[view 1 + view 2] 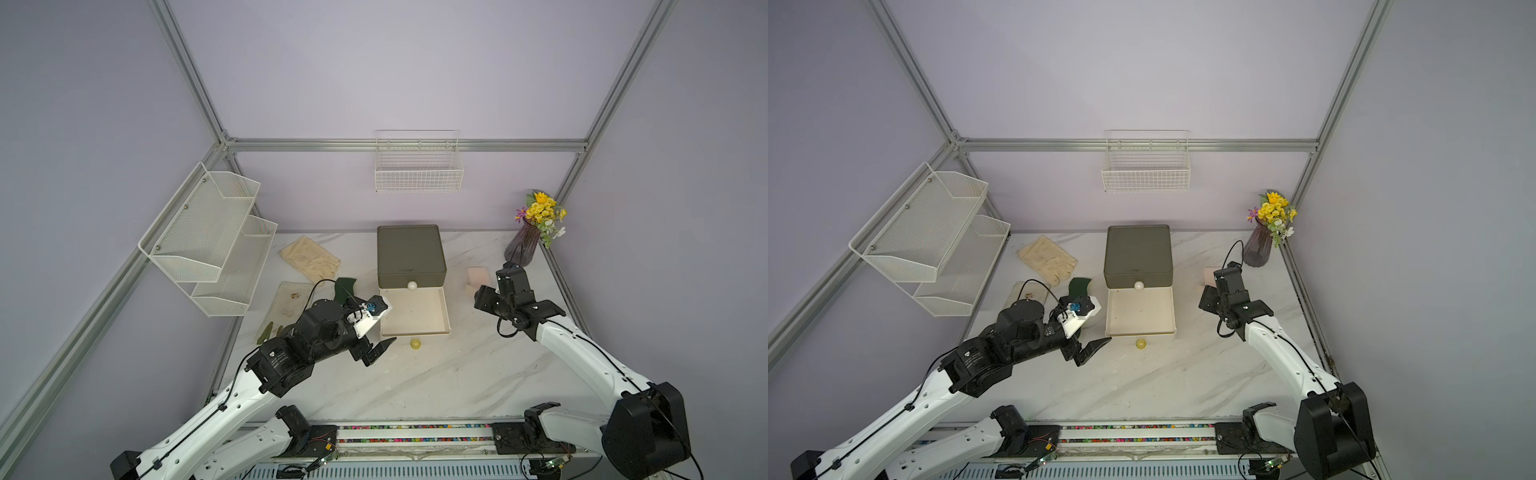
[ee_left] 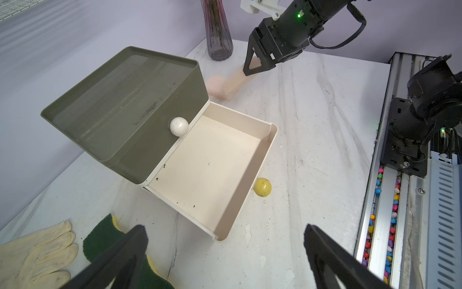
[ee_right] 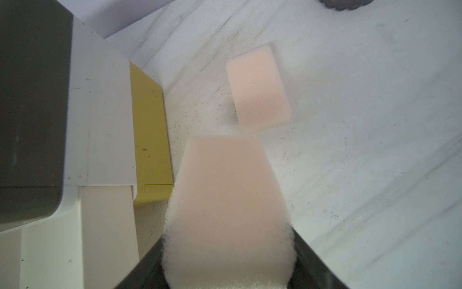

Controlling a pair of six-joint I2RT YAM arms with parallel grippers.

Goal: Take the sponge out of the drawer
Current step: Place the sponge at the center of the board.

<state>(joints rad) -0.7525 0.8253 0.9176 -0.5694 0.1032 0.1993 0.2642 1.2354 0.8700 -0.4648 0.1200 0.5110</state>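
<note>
The cream drawer (image 1: 415,333) (image 2: 246,186) is pulled out of the olive-green box (image 1: 410,253) and holds nothing; its yellow knob (image 1: 416,344) faces the front. The pale pink sponge (image 3: 225,200) (image 2: 235,82) is outside the drawer, to the right of the box. My right gripper (image 3: 228,265) (image 2: 253,66) is shut on it, and its far end slants down toward the table. Beyond it a second pink sponge (image 3: 258,87) (image 1: 478,274) lies loose. My left gripper (image 1: 380,351) (image 2: 225,231) hangs open by the drawer's front left corner, holding nothing.
A green-and-yellow scrub pad (image 1: 345,286) (image 2: 102,237) and cream gloves (image 1: 309,259) lie left of the box. A purple vase of flowers (image 1: 523,249) stands at the back right. A mesh shelf (image 1: 212,237) hangs on the left wall and a wire basket (image 1: 417,174) on the back wall.
</note>
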